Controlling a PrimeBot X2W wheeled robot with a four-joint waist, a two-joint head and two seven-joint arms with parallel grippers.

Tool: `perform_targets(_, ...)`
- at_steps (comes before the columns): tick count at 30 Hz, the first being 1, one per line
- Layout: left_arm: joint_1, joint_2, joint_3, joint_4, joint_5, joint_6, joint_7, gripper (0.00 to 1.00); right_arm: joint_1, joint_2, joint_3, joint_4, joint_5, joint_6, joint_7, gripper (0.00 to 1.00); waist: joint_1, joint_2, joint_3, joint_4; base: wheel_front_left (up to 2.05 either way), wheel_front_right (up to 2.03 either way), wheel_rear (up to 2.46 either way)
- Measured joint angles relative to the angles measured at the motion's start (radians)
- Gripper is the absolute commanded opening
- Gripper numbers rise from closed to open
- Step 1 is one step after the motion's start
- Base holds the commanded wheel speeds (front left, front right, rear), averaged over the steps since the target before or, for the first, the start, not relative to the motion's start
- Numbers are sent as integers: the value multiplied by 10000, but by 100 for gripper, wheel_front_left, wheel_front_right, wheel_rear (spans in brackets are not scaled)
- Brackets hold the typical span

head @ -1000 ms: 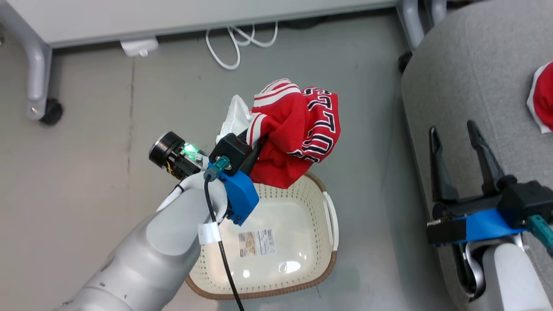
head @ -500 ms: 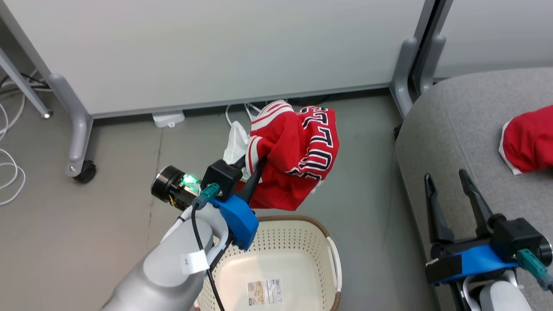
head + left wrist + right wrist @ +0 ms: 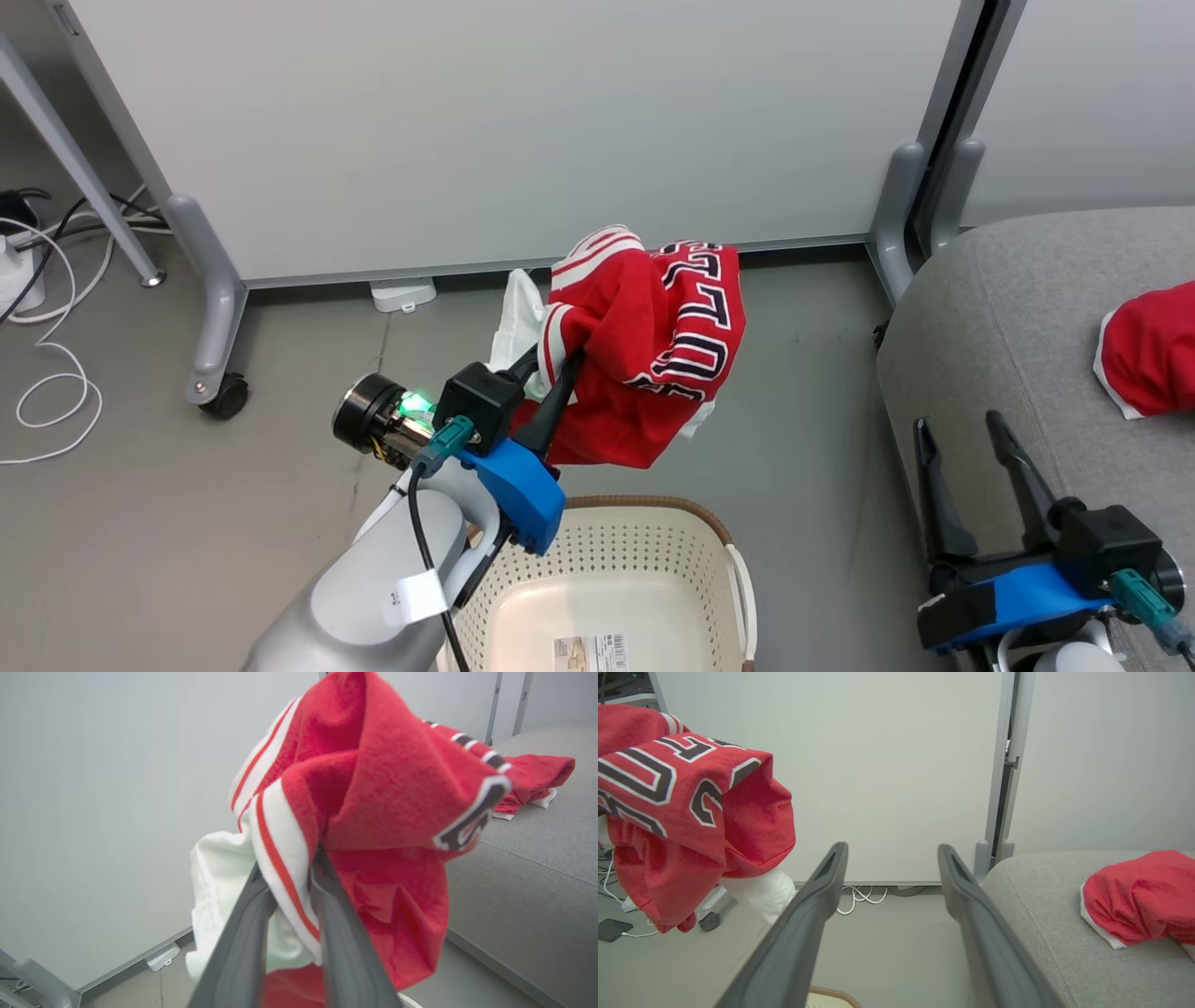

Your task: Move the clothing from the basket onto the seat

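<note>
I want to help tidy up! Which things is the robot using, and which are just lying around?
For the job: striped jersey in the left gripper, plain red garment, basket, seat.
Just lying about: white cables, small white box, partition wheel.

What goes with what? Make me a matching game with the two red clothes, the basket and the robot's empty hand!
Things:
1. lettered jersey
2. plain red garment
3. basket
4. right gripper

Where or how:
A. lying on the grey seat
B. standing on the floor
C. open, holding nothing
D. pinched in the left gripper, hanging in the air

Pairs: 1-D, 2-A, 3-B, 4-C
</note>
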Motion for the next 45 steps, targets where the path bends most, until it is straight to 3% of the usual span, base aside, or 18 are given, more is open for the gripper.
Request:
perform_targets(8, -2, -52, 194, -23, 232, -86, 0, 0, -62, 2, 637, 311, 341, 0, 0, 100, 1, 0, 204, 165, 0, 0, 0)
perform_targets(18, -218, -303, 295, -44, 481, -205, 0, 0, -719, 6, 2917, 1095, 1200, 0, 0, 100, 2, 0, 496, 357, 0, 0, 0)
perform_targets(24, -392, -495, 297, -71, 583, -286, 0, 0, -1515, 6, 3532, 1521, 1310, 0, 0, 100, 2, -1, 678, 535, 0, 0, 0)
perform_targets(35, -569, -773, 173, -134, 790, -437, 0, 0, -3466, 0, 3962, 2748, 253, 0, 0, 100, 3, -1, 990, 803, 0, 0, 0)
perform_targets(40, -599, -878, 92, -138, 823, -487, 0, 0, -3903, -8, 3453, 2867, 8, 0, 0, 100, 2, -1, 1077, 903, 0, 0, 0)
perform_targets(45, -675, -926, 67, -151, 830, -502, 0, 0, -3998, 0, 3607, 3053, -259, 0, 0, 100, 3, -1, 1153, 951, 0, 0, 0)
